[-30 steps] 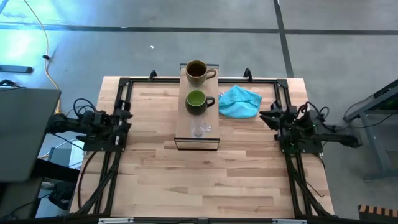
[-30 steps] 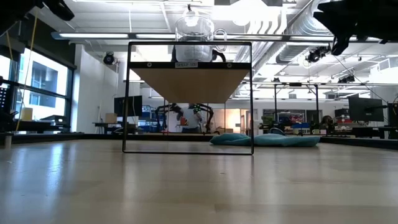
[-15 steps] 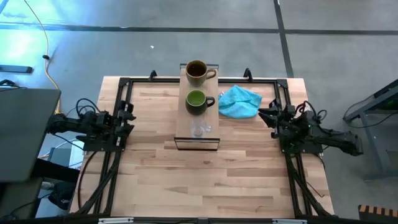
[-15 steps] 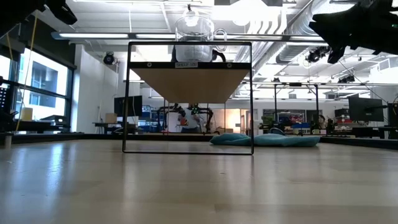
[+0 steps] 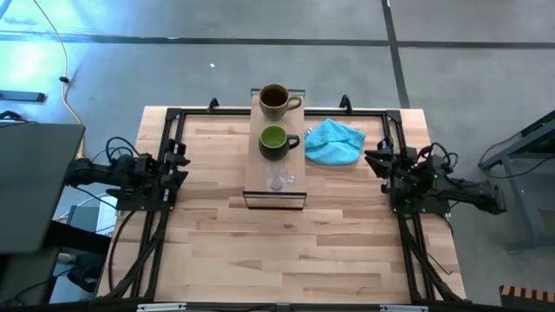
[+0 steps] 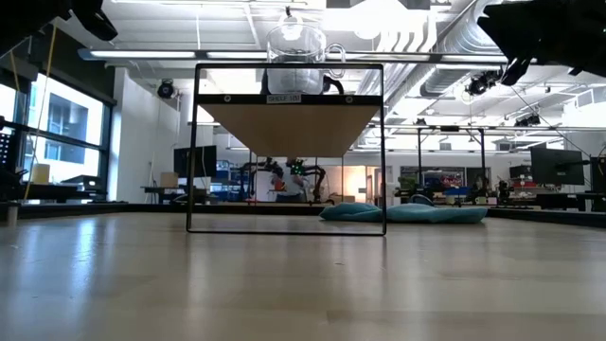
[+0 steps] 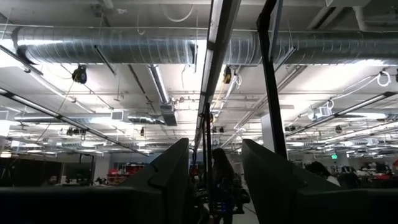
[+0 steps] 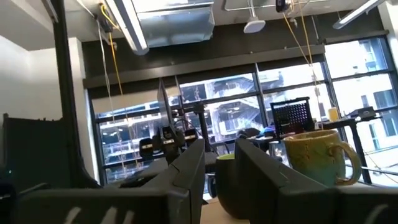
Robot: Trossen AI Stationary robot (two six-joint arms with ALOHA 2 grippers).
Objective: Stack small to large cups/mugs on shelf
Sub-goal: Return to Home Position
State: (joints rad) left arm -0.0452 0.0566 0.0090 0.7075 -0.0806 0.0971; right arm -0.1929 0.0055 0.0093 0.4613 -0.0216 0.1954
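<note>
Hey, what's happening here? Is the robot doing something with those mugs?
Nothing is in hand right now. On the shelf stand, in a row, a brown mug at the far end, a green mug in the middle and a glass cup nearest. The left gripper and right gripper hang open and empty at the sides of the table. A cloth lies beside the shelf.

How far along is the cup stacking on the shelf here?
Done: the brown mug, green mug and clear glass cup stand in a row on the shelf, largest at the back, smallest in front. In hand: nothing; the left gripper and right gripper sit open and empty at the sides of the table. Left: probably only parking the arms.
</note>
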